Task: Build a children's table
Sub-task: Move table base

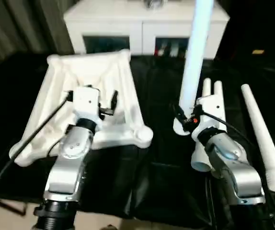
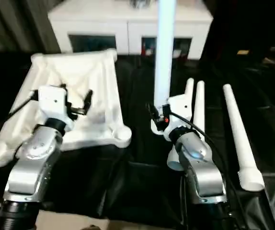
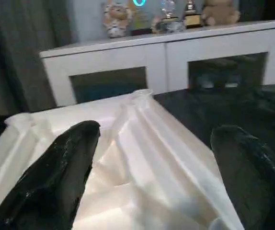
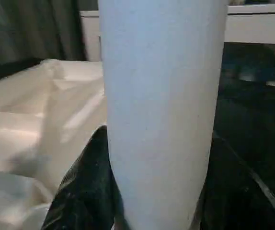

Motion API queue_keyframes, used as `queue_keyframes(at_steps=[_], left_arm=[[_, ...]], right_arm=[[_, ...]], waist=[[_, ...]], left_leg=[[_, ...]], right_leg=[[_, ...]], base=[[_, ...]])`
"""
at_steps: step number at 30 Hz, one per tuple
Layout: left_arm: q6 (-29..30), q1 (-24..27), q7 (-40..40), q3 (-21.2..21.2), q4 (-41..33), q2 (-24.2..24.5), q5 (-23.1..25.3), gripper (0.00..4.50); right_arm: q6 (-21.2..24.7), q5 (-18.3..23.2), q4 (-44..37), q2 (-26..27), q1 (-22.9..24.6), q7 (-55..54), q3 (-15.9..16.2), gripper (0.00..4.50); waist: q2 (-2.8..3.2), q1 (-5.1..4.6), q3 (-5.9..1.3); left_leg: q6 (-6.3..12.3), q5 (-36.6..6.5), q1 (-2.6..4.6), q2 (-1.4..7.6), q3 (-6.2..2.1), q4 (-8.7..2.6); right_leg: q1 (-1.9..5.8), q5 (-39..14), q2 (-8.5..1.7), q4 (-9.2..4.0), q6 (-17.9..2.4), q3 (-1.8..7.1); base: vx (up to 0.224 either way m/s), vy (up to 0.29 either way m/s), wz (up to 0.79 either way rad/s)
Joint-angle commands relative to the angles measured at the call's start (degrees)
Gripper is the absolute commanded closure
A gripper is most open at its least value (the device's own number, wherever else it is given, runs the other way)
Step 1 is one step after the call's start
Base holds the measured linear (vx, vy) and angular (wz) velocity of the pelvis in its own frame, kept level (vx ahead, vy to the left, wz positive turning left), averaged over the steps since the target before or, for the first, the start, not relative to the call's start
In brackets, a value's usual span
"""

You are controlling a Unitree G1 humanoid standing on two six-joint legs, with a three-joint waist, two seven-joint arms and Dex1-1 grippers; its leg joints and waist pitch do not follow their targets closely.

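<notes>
**Right now: right gripper holds one leg upright, left gripper spread over the tabletop**

Head views: tabletop (image 1: 87, 103) lies ribbed side up on the black cloth (image 1: 152, 158), in front of the cabinet (image 1: 142, 21). Left gripper (image 1: 90, 100) sits over the tabletop's middle, fingers wide apart, nothing between them. Right gripper (image 1: 184, 117) is beside the tabletop, close to its near corner socket (image 1: 142, 136), clamped on a leg (image 1: 195, 62) standing upright. Two more legs (image 1: 211, 93) lie side by side just past the held leg, partly behind the right wrist. A fourth leg (image 1: 264, 136) lies farthest from the tabletop.

Left wrist: both fingers (image 3: 56, 177) spread wide over the tabletop ribs (image 3: 142, 158), not gripping; contact can't be told. Cabinet behind, with figurines (image 3: 166, 14) on top.

Right wrist: leg (image 4: 161, 110) sits between the fingers (image 4: 87, 187), pinched from both sides. Tabletop (image 4: 32, 124) beside it, cabinet beyond.
</notes>
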Motion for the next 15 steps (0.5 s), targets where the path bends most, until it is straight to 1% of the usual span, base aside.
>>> queue_keyframes(at_steps=[1, 2, 3, 4, 5, 6, 7, 8, 9, 10, 11, 12, 13, 14, 15], left_arm=[[0.16, -0.06, -0.4, 0.23, -0.07, 0.11, -0.29, 0.3], [0.32, -0.13, -0.26, 0.2, -0.17, 0.15, -0.17, 0.3], [0.33, -0.13, -0.25, 0.21, -0.18, 0.14, -0.19, 0.3], [0.48, -0.1, -0.21, 0.29, -0.23, 0.06, -0.34, 0.3], [0.58, -0.08, -0.2, 0.36, -0.27, -0.01, -0.5, 0.3], [0.57, -0.04, -0.19, 0.19, -0.27, 0.19, -0.29, 0.3], [0.39, 0.14, -0.22, 0.12, -0.42, 0.25, -0.33, 0.3], [0.47, 0.15, -0.11, 0.13, -0.42, 0.27, -0.32, 0.3], [0.42, 0.16, -0.18, 0.16, -0.42, 0.32, -0.38, 0.3], [0.42, 0.14, -0.23, 0.17, -0.41, 0.32, -0.4, 0.3], [0.37, 0.06, -0.41, 0.24, -0.34, 0.38, -0.39, 0.3], [0.31, 0.0, -0.49, 0.32, -0.27, 0.42, -0.39, 0.3], [0.35, -0.07, -0.45, 0.38, -0.17, 0.44, -0.52, 0.3], [0.34, -0.1, -0.44, 0.38, -0.13, 0.47, -0.54, 0.3], [0.25, -0.18, -0.46, 0.36, 0.01, 0.57, -0.65, 0.3]], right_arm=[[-0.18, 0.26, -0.71, -1.14, -0.32, 0.89, 0.43, 2.65], [-0.19, -0.83, -0.69, -1.69, -0.27, 0.82, 1.03, 2.65], [-0.14, -0.79, -0.68, -1.67, -0.27, 0.84, 1.01, 2.65], [0.27, -0.43, -0.67, -1.49, -0.21, 1.0, 0.88, 2.65], [0.62, -0.08, -0.66, -1.29, -0.17, 1.12, 0.72, 2.65], [0.4, -0.25, -0.59, -1.32, -0.2, 1.41, 0.88, 2.65], [-0.52, -0.85, -0.53, -0.96, -0.23, 0.75, 0.82, 2.65], [-0.87, -1.1, -0.46, -0.95, -0.34, 0.74, 0.9, 2.65], [-0.6, -0.31, -0.37, -0.44, -0.37, 0.63, 0.28, 2.65], [-0.56, -0.3, -0.33, -0.42, -0.4, 0.53, 0.22, 2.65], [-0.34, -0.2, -0.16, -0.41, -0.55, 0.17, 0.01, 2.65], [-0.34, -0.17, -0.05, -0.49, -0.63, 0.04, -0.01, 2.65], [-0.52, -0.23, 0.03, -0.62, -0.68, -0.11, 0.04, 2.65], [-0.59, -0.18, 0.05, -0.65, -0.68, -0.14, 0.0, 2.65], [-0.72, -0.16, 0.07, -0.72, -0.67, -0.16, -0.09, 2.65]], waist=[[-0.69, 0.8, -3.02], [-0.43, 1.54, -2.68], [-0.24, 1.57, -2.52], [0.33, 1.0, -2.49], [1.05, 1.51, -2.68], [1.52, -0.18, -2.67], [2.14, -0.98, -2.53], [2.26, -1.46, -2.06], [2.03, -1.68, -1.94], [1.2, -1.41, -1.9], [1.04, -1.26, -1.43], [0.5, 0.19, -1.73], [0.57, 0.48, -1.87], [0.66, 0.7, -1.94], [1.04, 0.54, -2.36]], left_leg=[[8.06, 0.77, -0.25, 5.59, -1.38, -1.98], [4.25, -2.12, 0.39, 5.13, -0.37, -2.54], [3.05, -3.05, 0.6, 5.69, -0.37, -3.07], [6.75, -2.77, -1.71, 5.24, -2.36, -5.1], [8.33, -5.2, -1.28, 5.27, -3.64, -5.78], [11.35, -8.67, -0.6, 5.49, -5.56, -6.59], [13.27, -10.3, 0.13, 5.07, -7.55, -7.48], [12.39, -14.2, 0.38, 3.83, -9.14, -8.56], [11.08, -15.9, 0.09, 3.02, -9.9, -8.83], [6.14, -20.18, 2.88, 6.88, -7.28, -5.85], [3.38, -21.42, 1.34, 6.31, -6.24, -5.95], [0.73, -14.21, -0.26, 5.63, -3.22, -5.32], [0.96, -11.43, -0.49, 5.72, -2.53, -5.25], [1.13, -10.23, -0.26, 6.05, -2.12, -5.33], [1.5, -9.54, 0.05, 7.05, -1.82, -5.79]], right_leg=[[3.79, 20.71, -12.59, -6.08, 1.09, 6.6], [3.8, 14.01, -10.67, -7.27, -0.3, 5.43], [3.87, 10.58, -9.96, -7.25, -1.35, 5.13], [5.75, 7.36, -10.11, -6.34, -5.4, 1.38], [5.48, 4.5, -9.74, -6.36, -6.83, -0.04], [5.02, 1.32, -8.87, -5.67, -10.11, -1.18], [4.44, -0.06, -7.67, -4.71, -11.58, -1.82], [4.19, -3.12, -7.09, -4.36, -12.22, -1.8], [4.39, -4.21, -7.31, -4.42, -12.37, -1.42], [2.37, -2.21, -10.36, -6.69, -11.55, 2.04], [3.29, -2.08, -12.02, -7.61, -11.83, 2.91], [5.15, -2.34, -13.65, -8.85, -9.87, 3.36], [5.28, -2.28, -13.37, -8.88, -8.96, 3.02], [4.83, -2.57, -12.78, -8.84, -8.2, 2.75], [4.54, -0.16, -11.92, -8.12, -7.7, 2.34]], base=[[0.0, 0.0, 0.0], [0.0, 0.0, 0.0], [-0.054, 0.044, 0.04], [-0.061, 0.053, 0.19], [-0.061, 0.053, 0.19], [-0.033, 0.055, 0.42], [-0.024, 0.049, 0.46], [-0.024, 0.049, 0.46], [-0.042, 0.039, 0.48], [-0.014, 0.003, 0.33], [-0.014, 0.003, 0.33], [0.0, 0.0, 0.0], [0.0, 0.0, 0.0], [0.0, 0.0, 0.0], [0.0, 0.0, 0.0]])
